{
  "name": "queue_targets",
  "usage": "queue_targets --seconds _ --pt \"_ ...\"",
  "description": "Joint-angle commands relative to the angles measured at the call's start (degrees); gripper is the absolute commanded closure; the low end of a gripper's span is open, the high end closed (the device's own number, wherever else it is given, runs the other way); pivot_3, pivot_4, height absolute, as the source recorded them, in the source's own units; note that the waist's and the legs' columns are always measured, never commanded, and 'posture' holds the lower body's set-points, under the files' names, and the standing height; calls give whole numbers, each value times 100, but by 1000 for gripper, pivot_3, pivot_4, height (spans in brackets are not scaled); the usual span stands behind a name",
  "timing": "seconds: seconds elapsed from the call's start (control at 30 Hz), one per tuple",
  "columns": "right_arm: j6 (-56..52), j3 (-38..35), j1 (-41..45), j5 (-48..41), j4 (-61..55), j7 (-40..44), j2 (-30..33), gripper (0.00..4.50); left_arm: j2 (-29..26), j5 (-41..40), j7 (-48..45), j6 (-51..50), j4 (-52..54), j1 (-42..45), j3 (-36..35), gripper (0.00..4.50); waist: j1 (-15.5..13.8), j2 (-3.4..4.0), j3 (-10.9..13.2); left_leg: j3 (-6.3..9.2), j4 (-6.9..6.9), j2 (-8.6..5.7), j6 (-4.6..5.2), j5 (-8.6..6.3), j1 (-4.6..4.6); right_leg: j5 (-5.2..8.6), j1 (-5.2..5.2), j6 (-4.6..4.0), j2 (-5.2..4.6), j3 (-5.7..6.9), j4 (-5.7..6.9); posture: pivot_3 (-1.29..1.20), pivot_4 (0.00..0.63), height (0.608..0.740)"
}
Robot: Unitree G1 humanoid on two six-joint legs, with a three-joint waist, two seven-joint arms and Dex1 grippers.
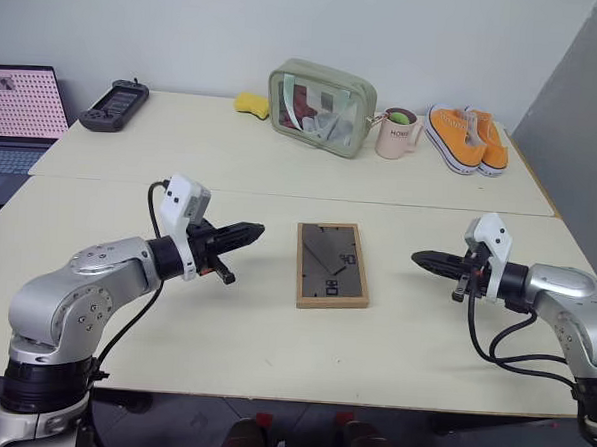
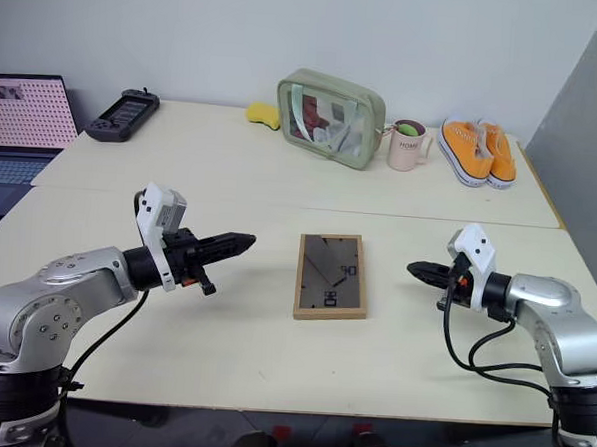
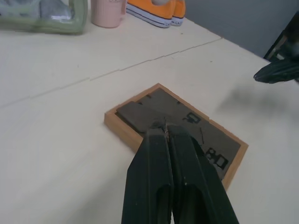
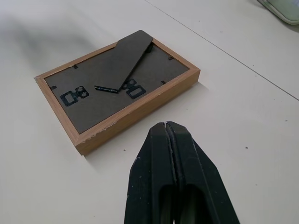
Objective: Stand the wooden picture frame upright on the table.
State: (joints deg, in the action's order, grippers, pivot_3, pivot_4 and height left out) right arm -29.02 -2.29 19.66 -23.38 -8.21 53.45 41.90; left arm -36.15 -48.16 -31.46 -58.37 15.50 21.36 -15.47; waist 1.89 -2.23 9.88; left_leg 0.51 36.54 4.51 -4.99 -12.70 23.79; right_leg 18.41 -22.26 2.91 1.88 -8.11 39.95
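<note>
Both pincers, left pincer (image 1: 250,231) and right pincer (image 1: 424,259), hover pressed together and empty, flanking the small light-wood picture frame (image 1: 331,264) lying face-down mid-desk on the pale cream desk (image 1: 272,342). Best: part the fingers first, then pinch opposite long edges and tip it onto its fold-out stand.

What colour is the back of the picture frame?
Dark grey-brown, with a light wood rim. The wooden picture frame shows best in the right wrist view.
</note>
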Motion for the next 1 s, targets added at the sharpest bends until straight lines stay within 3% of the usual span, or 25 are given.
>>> queue_targets --seconds 0.03,0.2,0.4,0.6,0.87,1.0 --pt "456 187 28 356 212 -285 -298 4489 349 -414 688 -881 -826 291 -447 4500 4 0 0 7 7 0 1 0 2 0 2 0 1 6 1 0 150 740" --pt "674 456 120 608 498 -453 -715 4489 817 -730 1174 -1944 -1962 774 -815 4500 -6 1 1 45 30 -2 3 -2 28 0 3 0 1 43 4 0 150 740" --pt "922 576 106 809 734 -514 -926 4489 948 -456 1028 -2251 -2803 1542 -407 4500 -25 2 0 90 39 -3 -1 0 45 -1 12 -2 0 91 6 0 150 740" --pt "1146 637 -7 1058 871 -704 -1115 4489 937 -336 653 -2610 -3124 1824 27 4500 -8 4 -1 93 37 -4 -3 1 45 1 13 -5 -1 94 9 0 150 740" --pt "1271 636 -185 1156 887 -758 -1156 4489 853 -147 467 -2718 -3245 1896 41 4500 -5 5 0 93 37 -3 -3 2 45 2 13 -6 -1 94 9 0 150 740" --pt "1293 602 -191 1140 928 -730 -1128 4500 898 -111 467 -2734 -3236 1957 -98 3441 -6 6 0 93 38 -3 -3 1 45 2 13 -6 -1 95 9 0 150 740"
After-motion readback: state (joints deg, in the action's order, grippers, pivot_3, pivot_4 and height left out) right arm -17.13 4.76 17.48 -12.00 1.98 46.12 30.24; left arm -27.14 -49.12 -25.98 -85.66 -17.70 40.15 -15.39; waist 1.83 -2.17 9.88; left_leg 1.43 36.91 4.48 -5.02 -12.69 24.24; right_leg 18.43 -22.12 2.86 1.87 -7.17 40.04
